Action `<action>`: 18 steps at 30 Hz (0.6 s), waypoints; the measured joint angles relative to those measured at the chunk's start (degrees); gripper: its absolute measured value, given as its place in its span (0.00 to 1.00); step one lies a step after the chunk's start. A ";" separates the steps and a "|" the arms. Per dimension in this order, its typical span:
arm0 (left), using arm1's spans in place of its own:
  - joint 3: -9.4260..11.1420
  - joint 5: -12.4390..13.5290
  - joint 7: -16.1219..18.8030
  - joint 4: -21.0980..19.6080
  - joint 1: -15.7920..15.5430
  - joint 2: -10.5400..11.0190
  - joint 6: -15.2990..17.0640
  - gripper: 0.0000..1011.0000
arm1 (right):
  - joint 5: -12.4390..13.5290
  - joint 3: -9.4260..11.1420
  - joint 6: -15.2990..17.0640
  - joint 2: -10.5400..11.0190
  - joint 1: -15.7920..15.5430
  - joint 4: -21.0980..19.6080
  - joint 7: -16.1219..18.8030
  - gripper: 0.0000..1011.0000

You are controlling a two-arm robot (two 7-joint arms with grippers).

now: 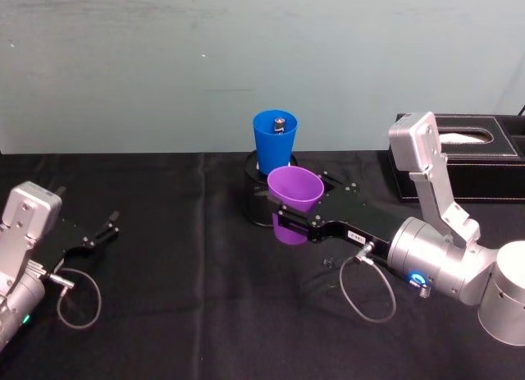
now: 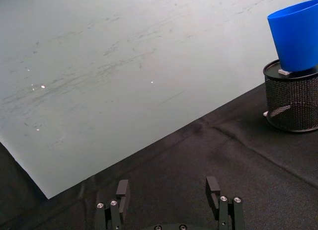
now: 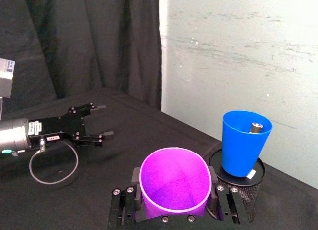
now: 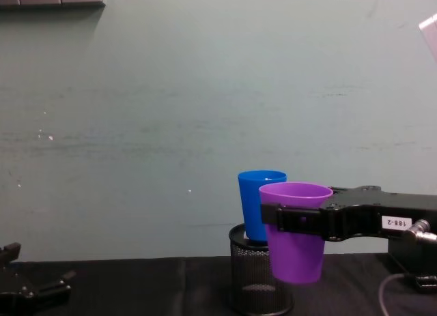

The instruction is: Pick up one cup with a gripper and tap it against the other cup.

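The purple cup hangs upright above the table, and my right gripper is shut on its sides. In the chest view the labelled black right gripper spans the purple cup. The blue cup stands on a black wire-mesh pen holder just behind it. In the right wrist view a small gap separates the purple cup from the blue cup. My left gripper rests open at the table's left.
A black tissue box stands at the back right. A small metal piece lies inside the blue cup. Black cloth covers the table, with a pale wall close behind. Cable loops hang by both wrists.
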 joint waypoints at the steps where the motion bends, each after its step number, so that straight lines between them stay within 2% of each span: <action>1: 0.00 0.00 0.00 0.00 0.00 0.00 0.00 0.99 | 0.00 0.00 0.00 0.00 0.00 0.00 0.00 0.73; 18: 0.00 0.00 0.00 0.00 0.00 0.00 0.00 0.99 | 0.00 0.00 0.00 0.00 0.00 0.00 0.00 0.73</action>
